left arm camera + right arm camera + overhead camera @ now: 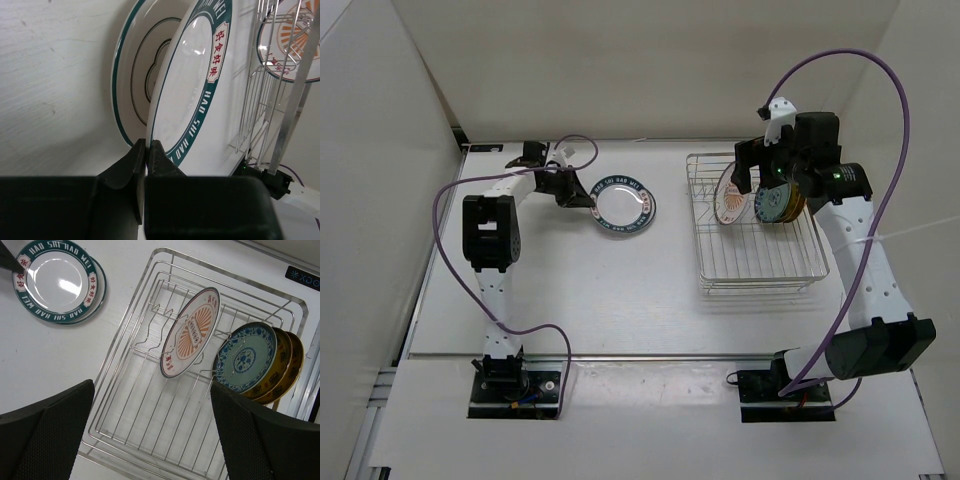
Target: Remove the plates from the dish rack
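Top external view: the left gripper (588, 200) is clamped on the 9 o'clock rim of a white round plate with a teal lettered rim (623, 208). That plate overlaps a second teal-rimmed plate (132, 65) on the white table (620, 300), at about 10 o'clock from the table's middle. The square chrome wire dish rack (757, 270) sits at 2 o'clock. The right gripper (760, 183), jaws wide apart and holding nothing, hangs over the rack's 12 o'clock end. Below it an orange-centred white plate (191, 337), a blue-patterned plate (246, 359) and golden-yellow plates (286, 357) stand on edge.
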